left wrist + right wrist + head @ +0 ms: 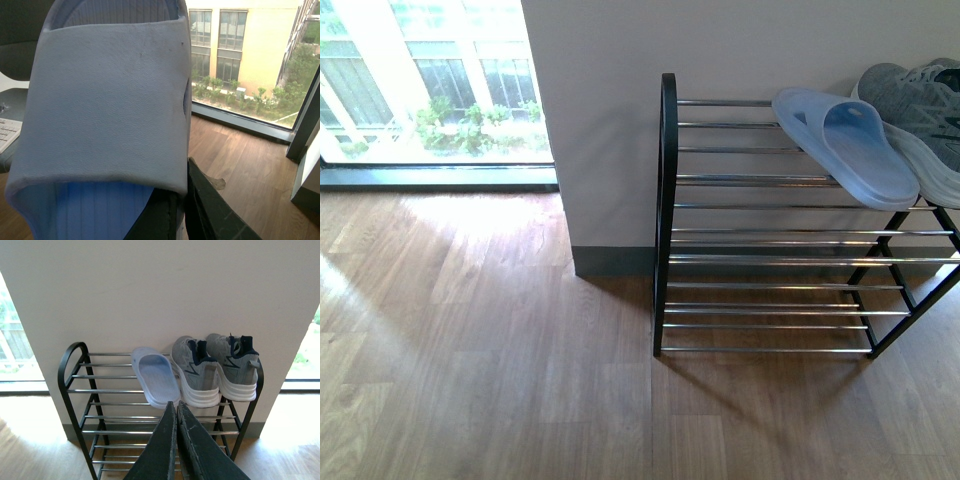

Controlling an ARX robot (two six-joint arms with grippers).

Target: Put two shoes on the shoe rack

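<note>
One pale blue slide fills the left wrist view, and my left gripper is shut on the edge of its strap. The black shoe rack with chrome bars stands against the white wall. On its top tier lie a second pale blue slide and, to its right, the grey sneakers. The right wrist view looks at the rack from the front, with that slide and two sneakers side by side. My right gripper is shut on nothing, away from the rack. Neither gripper shows in the front view.
Wood floor spreads before the rack. A floor-to-ceiling window lies left of the white wall. The rack's lower tiers hold nothing. A keyboard corner shows in the left wrist view.
</note>
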